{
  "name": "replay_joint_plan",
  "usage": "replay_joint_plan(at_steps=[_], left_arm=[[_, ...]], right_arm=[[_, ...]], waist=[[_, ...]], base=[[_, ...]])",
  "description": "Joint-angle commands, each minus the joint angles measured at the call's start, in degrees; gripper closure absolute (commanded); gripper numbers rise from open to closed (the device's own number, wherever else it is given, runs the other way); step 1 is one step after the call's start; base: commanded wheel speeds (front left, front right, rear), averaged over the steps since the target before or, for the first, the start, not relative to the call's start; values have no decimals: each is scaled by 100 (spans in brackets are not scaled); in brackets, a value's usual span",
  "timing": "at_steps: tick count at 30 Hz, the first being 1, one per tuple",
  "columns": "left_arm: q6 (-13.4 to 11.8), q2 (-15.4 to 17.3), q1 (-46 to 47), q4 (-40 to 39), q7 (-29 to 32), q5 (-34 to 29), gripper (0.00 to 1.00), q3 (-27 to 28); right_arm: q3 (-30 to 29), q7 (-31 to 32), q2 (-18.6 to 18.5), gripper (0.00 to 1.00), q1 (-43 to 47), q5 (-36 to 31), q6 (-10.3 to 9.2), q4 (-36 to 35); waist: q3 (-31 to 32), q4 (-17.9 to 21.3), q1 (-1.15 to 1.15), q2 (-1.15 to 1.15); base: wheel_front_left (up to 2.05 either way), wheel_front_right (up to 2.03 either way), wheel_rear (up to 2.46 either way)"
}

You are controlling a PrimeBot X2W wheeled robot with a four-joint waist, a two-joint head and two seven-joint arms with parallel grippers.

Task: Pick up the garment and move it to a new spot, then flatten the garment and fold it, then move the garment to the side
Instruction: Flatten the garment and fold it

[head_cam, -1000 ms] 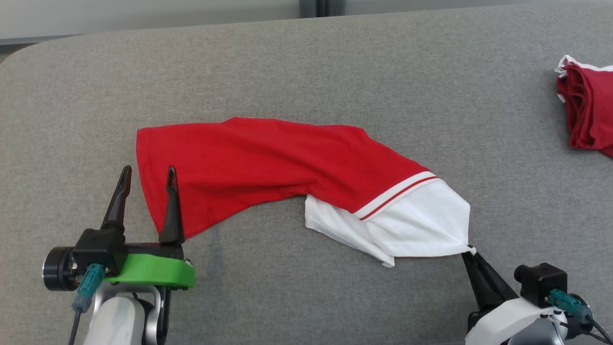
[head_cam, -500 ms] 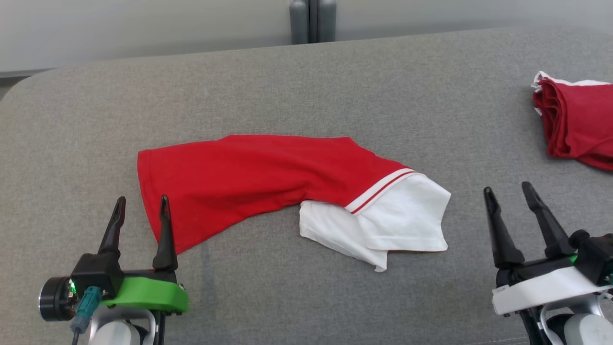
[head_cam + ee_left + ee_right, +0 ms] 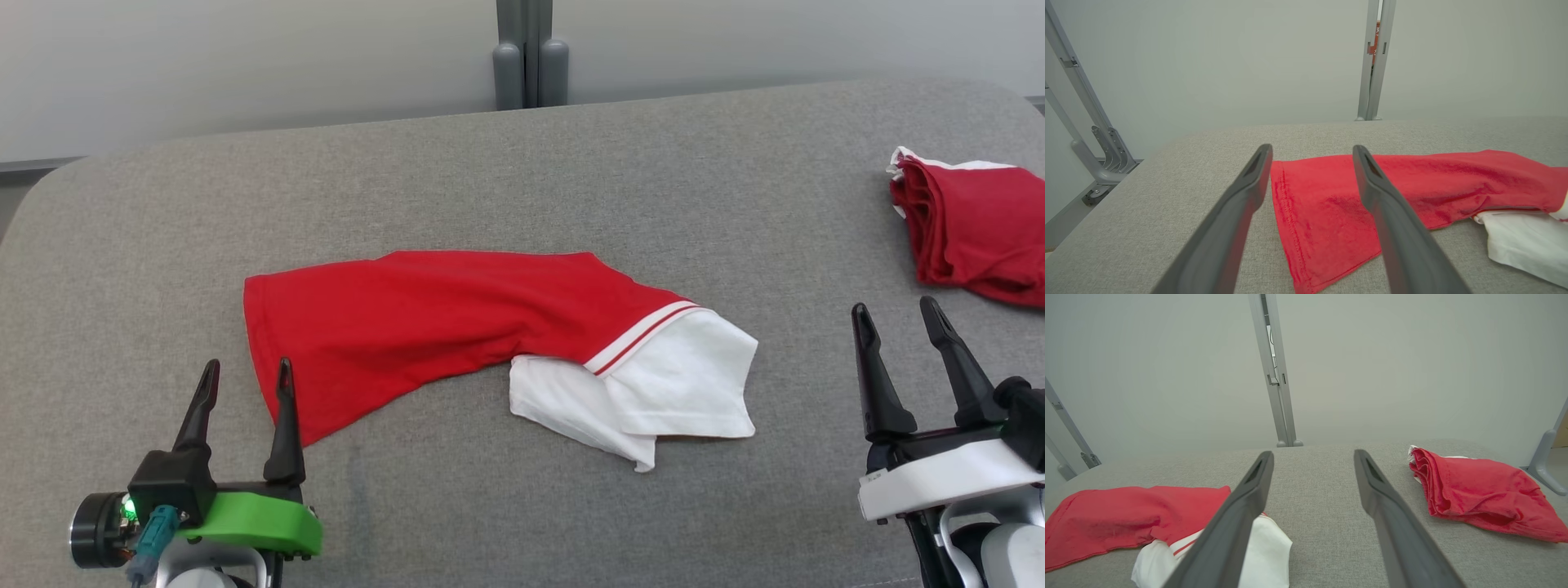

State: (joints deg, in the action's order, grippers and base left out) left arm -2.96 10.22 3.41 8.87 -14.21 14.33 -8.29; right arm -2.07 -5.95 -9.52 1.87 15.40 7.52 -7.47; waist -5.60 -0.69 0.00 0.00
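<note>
Head view: red-and-white garment [image 3: 457,327] lies rumpled on the counter [image 3: 522,163], well left of the folded red pile [image 3: 971,229]. Left gripper [image 3: 249,363] and right gripper [image 3: 894,305]: jaws spread, holding nothing. Expect light, limp cloth; you should pinch its red hem corners.

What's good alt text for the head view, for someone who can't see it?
A red and white garment lies rumpled on a grey padded surface between the left gripper and right gripper, both open and empty. A red bundle sits at the far right.
</note>
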Motion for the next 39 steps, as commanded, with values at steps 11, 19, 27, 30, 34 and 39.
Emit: replay_joint_plan(at_steps=[11,19,27,30,34,39], left_arm=[[15,140,359,161,289,82,0,-28],[275,53,796,1558,936,531,0,-20],[463,-31,1014,2364,971,758,100,-33],[530,-40,1100,2568,934,796,100,-56],[590,-42,1186,2787,849,809,100,-105],[595,-83,1253,2956,691,852,100,-119]], right_arm=[[38,26,39,0,-72,-14,-7,-41],[148,-2,61,0,-206,9,-8,119],[151,-5,87,0,-200,64,-8,357],[222,51,50,0,-163,40,-7,488],[583,146,2,0,8,93,-8,878],[1039,89,48,0,-91,300,-8,1671]], waist=[[-248,-31,0,0],[-551,90,0,0],[-677,101,0,0],[-697,101,0,0],[-711,65,0,0],[-742,-11,0,0]], base=[[0,0,0],[0,0,0],[0,0,0],[0,0,0],[0,0,0],[0,0,0]])
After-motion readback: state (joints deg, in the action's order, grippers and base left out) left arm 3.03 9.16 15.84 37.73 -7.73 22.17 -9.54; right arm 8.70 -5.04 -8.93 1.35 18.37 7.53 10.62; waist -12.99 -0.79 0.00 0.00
